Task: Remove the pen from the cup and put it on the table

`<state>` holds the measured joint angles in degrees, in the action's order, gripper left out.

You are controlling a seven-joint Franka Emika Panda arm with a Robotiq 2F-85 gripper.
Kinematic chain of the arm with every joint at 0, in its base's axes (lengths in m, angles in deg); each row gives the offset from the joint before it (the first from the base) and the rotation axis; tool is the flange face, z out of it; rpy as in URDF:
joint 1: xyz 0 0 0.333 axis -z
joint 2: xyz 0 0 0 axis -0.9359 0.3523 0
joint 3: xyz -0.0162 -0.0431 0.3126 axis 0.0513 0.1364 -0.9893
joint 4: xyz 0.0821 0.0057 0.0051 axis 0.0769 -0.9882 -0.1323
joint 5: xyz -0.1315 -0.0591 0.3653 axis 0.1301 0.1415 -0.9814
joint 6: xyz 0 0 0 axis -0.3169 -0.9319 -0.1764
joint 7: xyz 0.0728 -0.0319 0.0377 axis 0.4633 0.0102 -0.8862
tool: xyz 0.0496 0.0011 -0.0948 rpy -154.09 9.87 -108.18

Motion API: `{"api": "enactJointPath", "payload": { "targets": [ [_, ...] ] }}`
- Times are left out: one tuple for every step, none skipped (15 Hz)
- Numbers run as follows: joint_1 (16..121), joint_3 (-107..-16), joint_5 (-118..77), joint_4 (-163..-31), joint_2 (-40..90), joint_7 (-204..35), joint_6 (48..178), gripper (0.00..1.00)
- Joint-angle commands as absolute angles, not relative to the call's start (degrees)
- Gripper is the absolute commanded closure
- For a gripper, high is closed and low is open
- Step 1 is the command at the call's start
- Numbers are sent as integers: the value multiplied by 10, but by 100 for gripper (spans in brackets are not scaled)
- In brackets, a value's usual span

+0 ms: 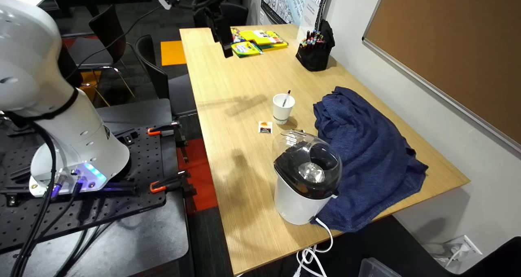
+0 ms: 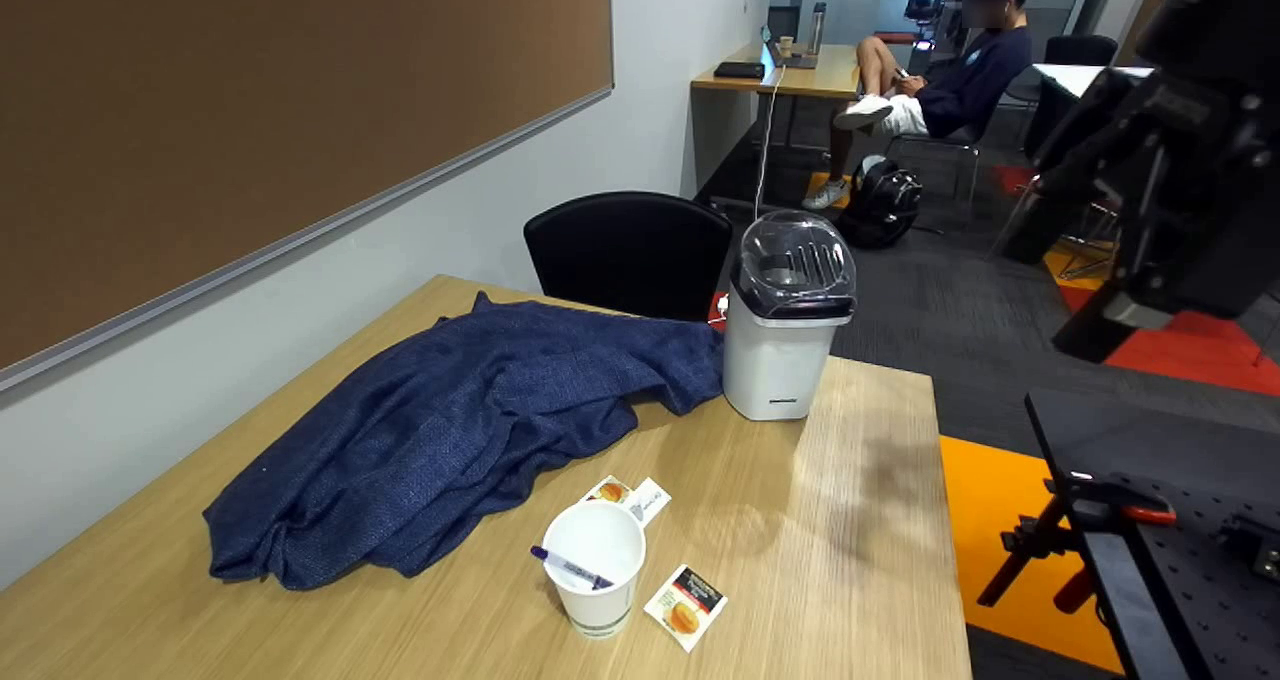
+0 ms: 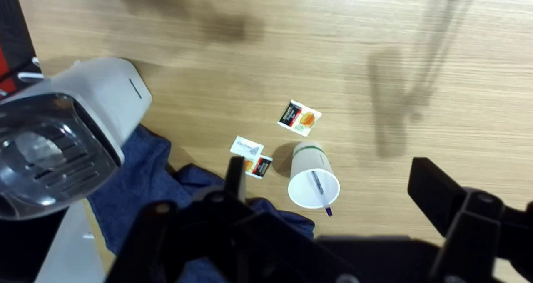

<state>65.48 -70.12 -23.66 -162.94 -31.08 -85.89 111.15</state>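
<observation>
Pincer (image 3: pixel 327 168) spread wide, gripping nothing, well apart from white disposable cup (image 1: pixel 281 112). Purple-ended pen (image 2: pixel 570 567) leaning inside cup, upright on tabletop (image 1: pixel 228 73); end just past rim. Likely faults: scant exposed length, grip slips; pincer clips rim or pinches cup wall, light cup tips.

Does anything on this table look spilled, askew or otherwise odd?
Nothing looks spilled or damaged. What stands out most is the navy cloth, heaped in crumpled folds beside the white appliance and reaching the table's edge. The cup stands upright, the pen leaning inside.
</observation>
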Motion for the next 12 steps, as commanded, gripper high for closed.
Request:
{"api": "enactJointPath", "payload": {
  "targets": [
    [640,-693,-234,-1596,-236,-900,1190,0],
    [639,-694,-234,-1590,-217,-905,1216,0],
    [640,-697,-230,-1583,-197,-905,1241,0],
    [640,-700,-227,-1575,-174,-906,1264,0],
    [640,-700,-225,-1568,-154,-906,1283,0],
    [640,-701,-224,-1560,-132,-905,1302,0],
    [639,-702,-223,-1551,-109,-905,1317,0],
    [642,-706,-219,-1541,-86,-900,1329,0],
    [646,-711,-212,-1528,-61,-894,1338,0],
    [649,-715,-202,-1516,-40,-890,1343,0],
    [651,-719,-189,-1502,-18,-886,1347,0],
    [654,-722,-173,-1489,3,-883,1354,0]
  ]
}}
